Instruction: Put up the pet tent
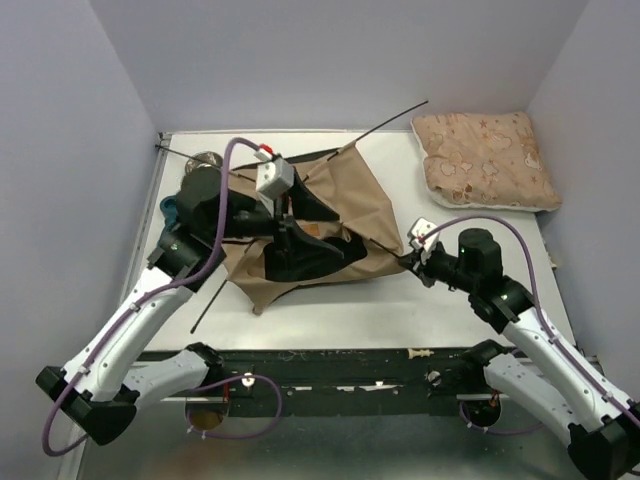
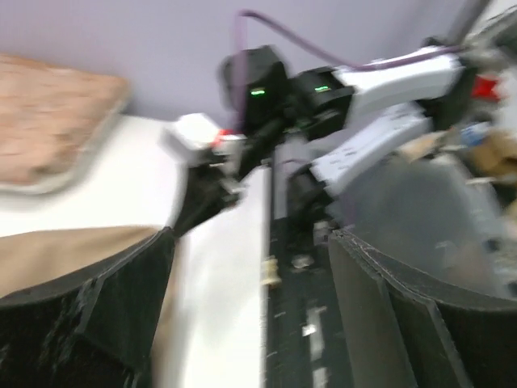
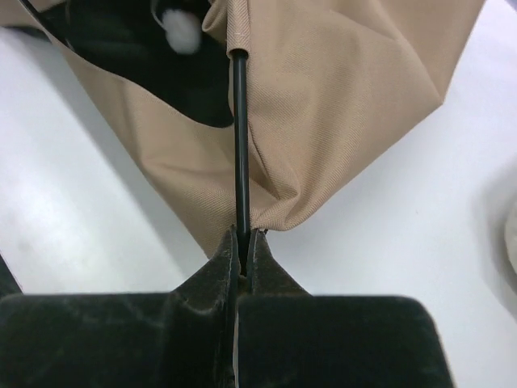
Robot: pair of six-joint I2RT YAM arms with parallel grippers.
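Observation:
The pet tent (image 1: 345,205) lies collapsed mid-table, tan fabric with its black base (image 1: 300,258) showing. One thin black pole (image 1: 390,122) sticks out past its far corner, another (image 1: 208,306) at the near left. My right gripper (image 1: 411,259) is shut on a black pole (image 3: 239,145) at the tent's right corner, where the pole leaves the tan fabric (image 3: 339,97). The white pom-pom (image 3: 182,31) shows behind. My left gripper (image 1: 300,225) hovers over the tent's middle, open and empty (image 2: 250,307); its view is blurred.
The pink patterned cushion (image 1: 485,158) lies at the back right, also in the left wrist view (image 2: 48,121). A metal bowl-like object (image 1: 205,160) sits at the back left. The black front rail (image 1: 330,365) runs along the table's near edge.

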